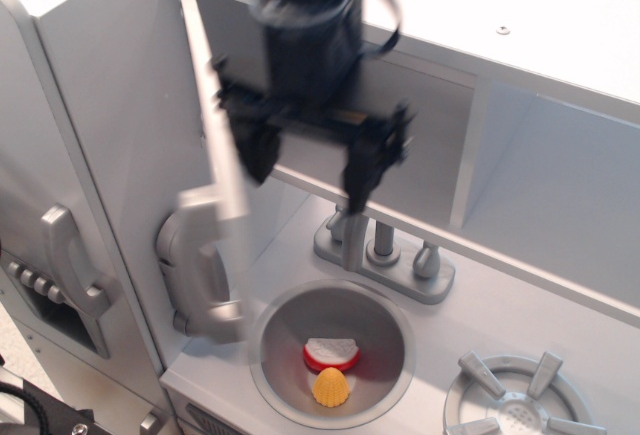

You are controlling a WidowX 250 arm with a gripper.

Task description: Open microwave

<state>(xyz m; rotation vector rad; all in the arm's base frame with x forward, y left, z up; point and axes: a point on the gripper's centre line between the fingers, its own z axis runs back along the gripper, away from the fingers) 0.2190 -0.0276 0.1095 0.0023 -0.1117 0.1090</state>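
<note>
The microwave is the silver-grey box at the top of the toy kitchen. Its door [222,170] stands swung wide open to the left and shows edge-on, blurred, with the vertical silver handle [205,265] at its lower end. The dark window and buttons are hidden at this angle. My black gripper [305,170] hangs in front of the open microwave cavity, just right of the door. Its two fingers [362,170] are spread apart with nothing between them. The left finger is close to the door's inner face; contact cannot be told.
A round sink [332,350] below holds a red-and-white toy [331,353] and a yellow shell toy [331,387]. A silver faucet [385,250] stands behind it. A grey telephone handset [185,255] is partly behind the door. A burner [520,400] is at lower right, an open shelf [560,175] at right.
</note>
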